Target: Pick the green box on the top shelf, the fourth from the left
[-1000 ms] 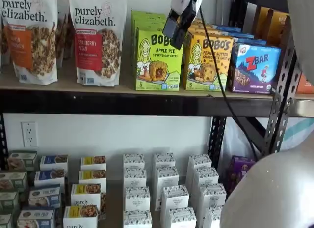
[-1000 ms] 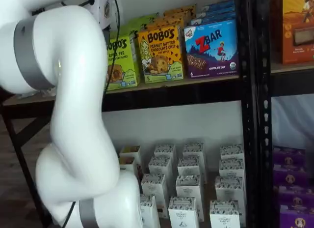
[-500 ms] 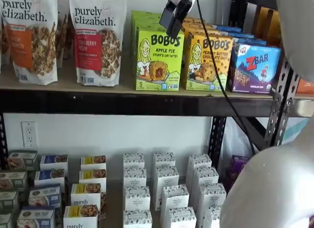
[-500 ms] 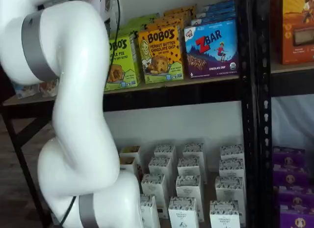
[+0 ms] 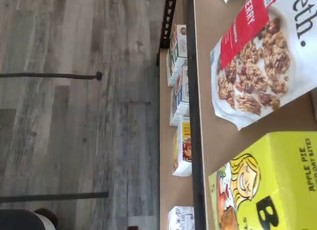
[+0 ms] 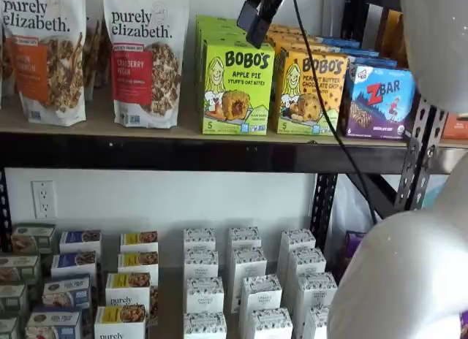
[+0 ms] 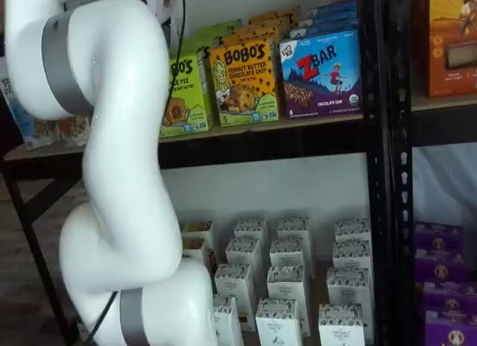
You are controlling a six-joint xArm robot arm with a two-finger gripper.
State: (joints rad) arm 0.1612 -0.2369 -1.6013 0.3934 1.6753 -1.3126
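The green box point(image 6: 235, 90) is a lime-green Bobo's Apple Pie carton standing at the front of the top shelf point(image 6: 183, 153), with more green cartons in a row behind it. My gripper point(image 6: 254, 31) hangs from the upper edge in a shelf view, just above the box's top right corner and in front of it, not touching. Its black fingers stand open with nothing in them. In the wrist view the green box point(image 5: 267, 185) shows close by on the tan shelf board point(image 5: 218, 136). My white arm partly covers the green box point(image 7: 183, 89) in a shelf view.
Right of the green carton stand an orange-yellow Bobo's box point(image 6: 311, 90) and a blue Zbar box point(image 6: 379, 101). Purely Elizabeth granola bags point(image 6: 145, 58) stand to its left. Small white cartons point(image 6: 245, 280) fill the lower level. A black cable point(image 6: 329, 120) hangs from the gripper.
The gripper has risen and shifted slightly left, from in front of the green box's upper face to above its top edge. The arm has lifted with it.
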